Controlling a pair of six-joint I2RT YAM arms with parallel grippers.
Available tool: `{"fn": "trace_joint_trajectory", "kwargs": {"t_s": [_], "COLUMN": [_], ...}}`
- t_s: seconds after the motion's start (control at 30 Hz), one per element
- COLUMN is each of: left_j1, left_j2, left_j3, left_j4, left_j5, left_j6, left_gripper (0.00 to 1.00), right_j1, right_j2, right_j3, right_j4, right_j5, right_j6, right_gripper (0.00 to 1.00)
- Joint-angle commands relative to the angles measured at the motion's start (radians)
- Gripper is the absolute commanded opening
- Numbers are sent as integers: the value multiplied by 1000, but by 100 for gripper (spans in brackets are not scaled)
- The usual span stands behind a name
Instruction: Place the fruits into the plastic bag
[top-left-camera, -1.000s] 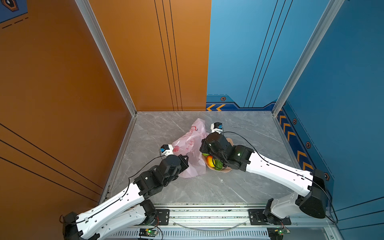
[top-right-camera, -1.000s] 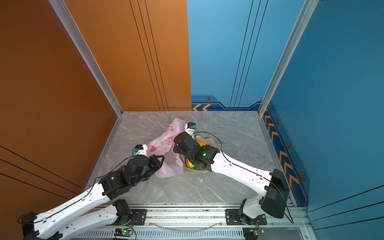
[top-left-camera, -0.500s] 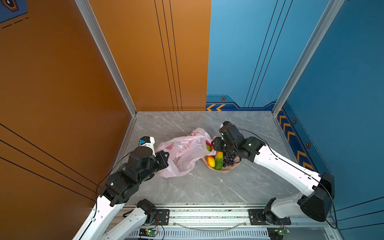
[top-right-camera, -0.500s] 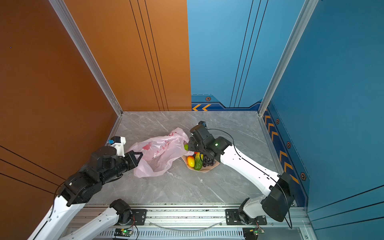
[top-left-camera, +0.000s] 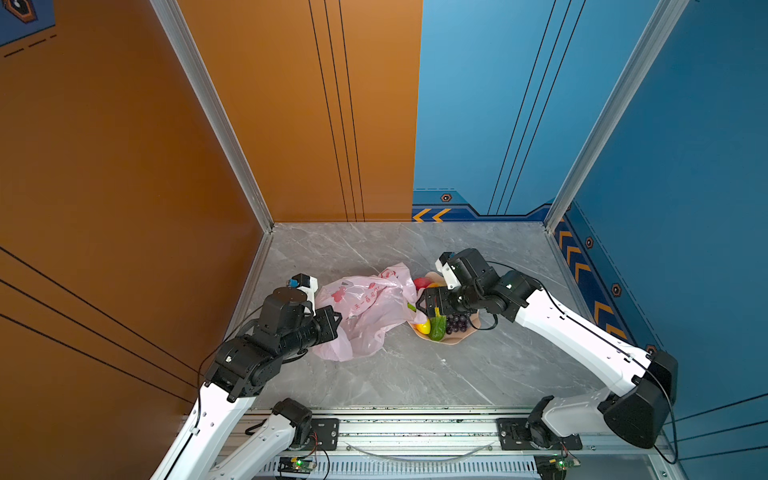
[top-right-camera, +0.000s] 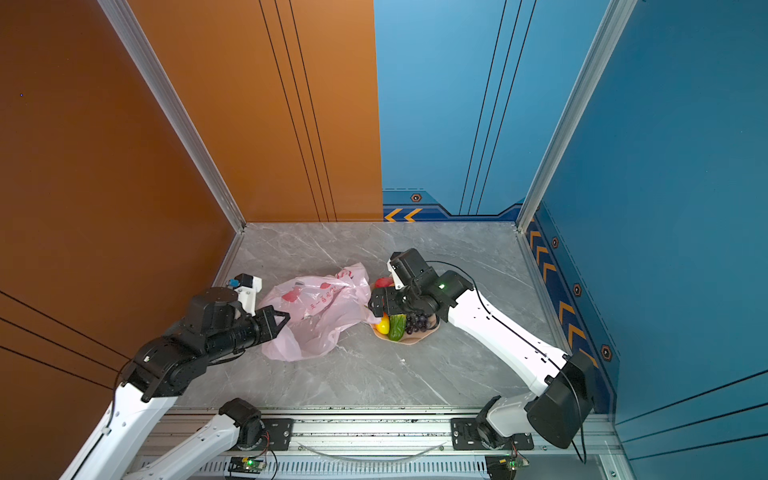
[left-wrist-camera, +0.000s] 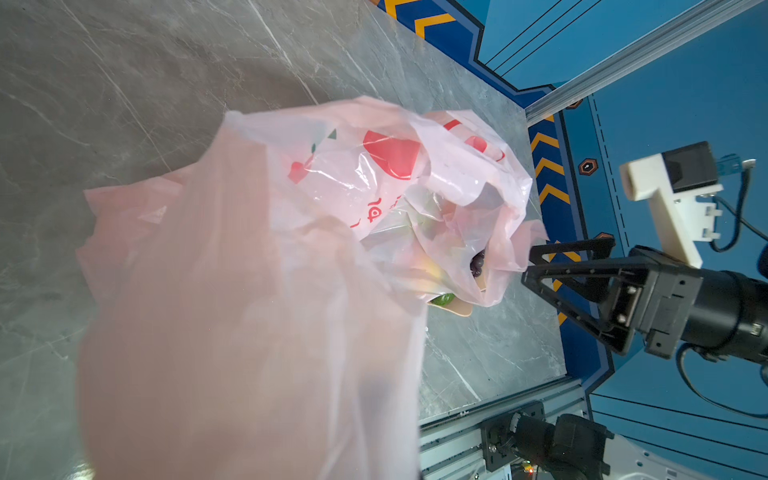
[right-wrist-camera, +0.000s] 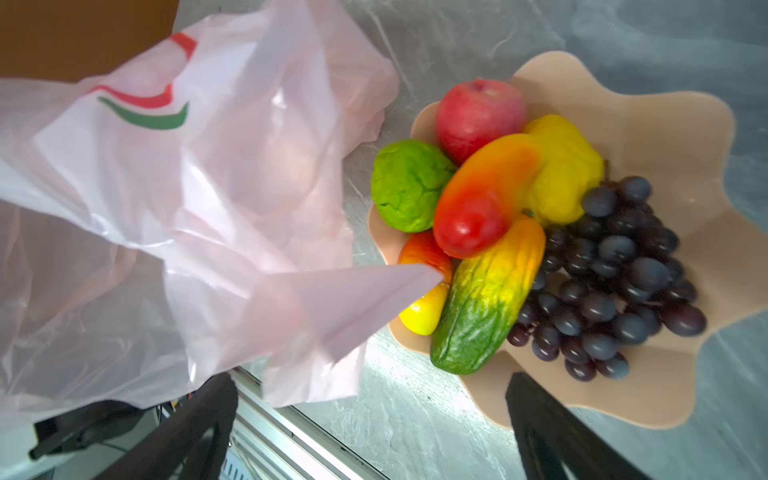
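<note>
Gray marble tabletop (top-left-camera: 415, 374), orange and blue walls. In both top views the plastic bag (top-left-camera: 365, 307) lies left of the bowl (top-left-camera: 461, 338). The left gripper (top-left-camera: 333, 320) pinches its left edge, and the right gripper (top-left-camera: 426, 301) hangs over the bowl's left rim. Left wrist view: mostly bag film. Right wrist view alone shows the right jaws spread, empty, and the fruits (right-wrist-camera: 482, 195) heaped in the bowl.

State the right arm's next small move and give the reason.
Probably move the open right gripper left to the bag's near edge, to grip it: the left gripper already pinches the plastic bag at its edge.
</note>
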Motion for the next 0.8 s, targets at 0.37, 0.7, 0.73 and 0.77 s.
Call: {"fn": "trace_joint_trajectory", "kwargs": {"t_s": [0.37, 0.7, 0.73, 0.77], "left_j1": [53, 95, 99, 104], "left_j2": [-21, 4, 4, 5], "left_j3": [8, 33, 35, 35], "left_j4": [-22, -23, -24, -24], "left_j5": [64, 113, 116, 119], "left_j6": [12, 14, 15, 13], "left_gripper": [0, 0, 0, 0], "right_j1": [-53, -60, -60, -60], "right_j2": [145, 150, 153, 156], "right_j3": [32, -34, -36, -41], "right_j4": [171, 226, 242, 259], "right_j5": [-234, -251, -269, -286], "right_j6": [-130, -170, -164, -158], "right_gripper": [100, 94, 93, 90]}}
